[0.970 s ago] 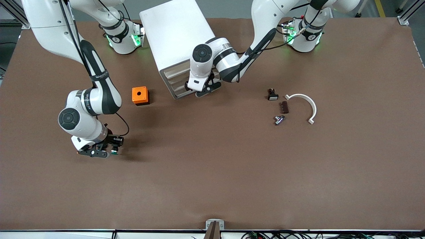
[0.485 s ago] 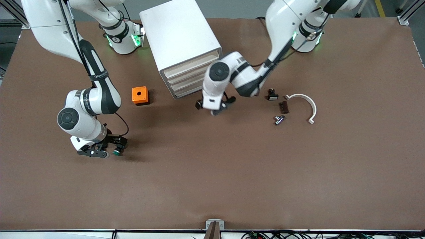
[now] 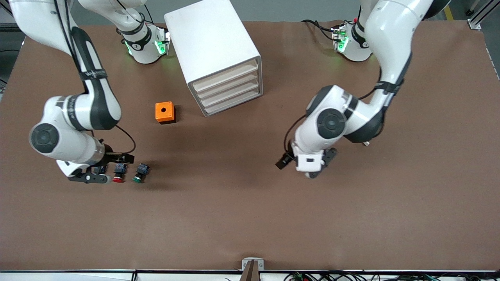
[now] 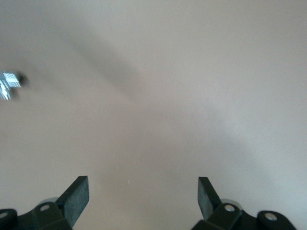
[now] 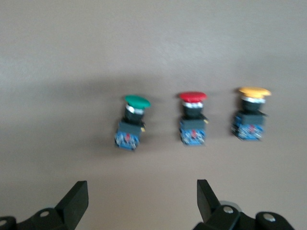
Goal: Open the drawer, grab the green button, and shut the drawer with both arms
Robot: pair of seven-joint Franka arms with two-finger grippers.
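The green-capped button (image 3: 139,174) stands on the table near the right arm's end and also shows in the right wrist view (image 5: 133,122). My right gripper (image 3: 106,168) is open and empty, beside it toward the right arm's end; in its own view (image 5: 142,201) the button lies ahead of the fingertips. The white cabinet (image 3: 213,43) stands at the back, and its three drawers (image 3: 230,95) are all shut. My left gripper (image 3: 306,166) is open and empty over bare table toward the left arm's end, as its wrist view (image 4: 144,196) shows.
A red-capped button (image 3: 118,174) and a yellow-capped one (image 5: 252,115) stand in a row with the green one. An orange box (image 3: 165,112) sits beside the cabinet. A small metal part (image 4: 8,85) lies near the left gripper. The left arm hides the other small parts.
My left gripper left the cabinet's front and swung out toward the left arm's end. My right gripper let go of the green button and drew away, uncovering the red button and part of the yellow one.
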